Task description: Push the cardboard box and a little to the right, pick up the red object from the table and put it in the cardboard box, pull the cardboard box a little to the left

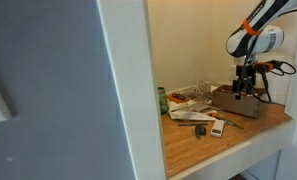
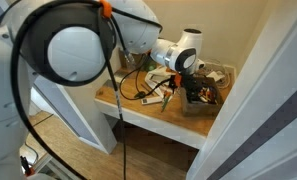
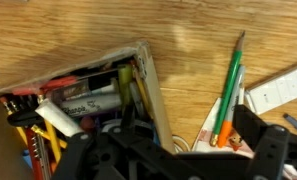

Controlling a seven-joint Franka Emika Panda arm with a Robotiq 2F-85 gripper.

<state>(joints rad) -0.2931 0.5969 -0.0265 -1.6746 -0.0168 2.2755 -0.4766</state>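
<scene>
I see the brown cardboard box (image 1: 236, 104) lying flat on the wooden surface (image 1: 246, 128), open side up, its inside crowded.

White arm (image 1: 260, 22) bent over, hand (image 1: 246, 86) pointing straight down, fingers (image 3: 272, 148) spread wide apart.

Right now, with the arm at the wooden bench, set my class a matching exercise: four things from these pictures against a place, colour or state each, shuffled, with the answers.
Things:
1. cardboard box
2. green pencil
3. gripper
4. table

Descriptions:
A. light-brown wood with visible grain
B. lying outside the box, beside its wall
C. open, poised over the box
D. holding markers and other clutter

Pairs: 1-D, 2-B, 3-C, 4-A
</scene>
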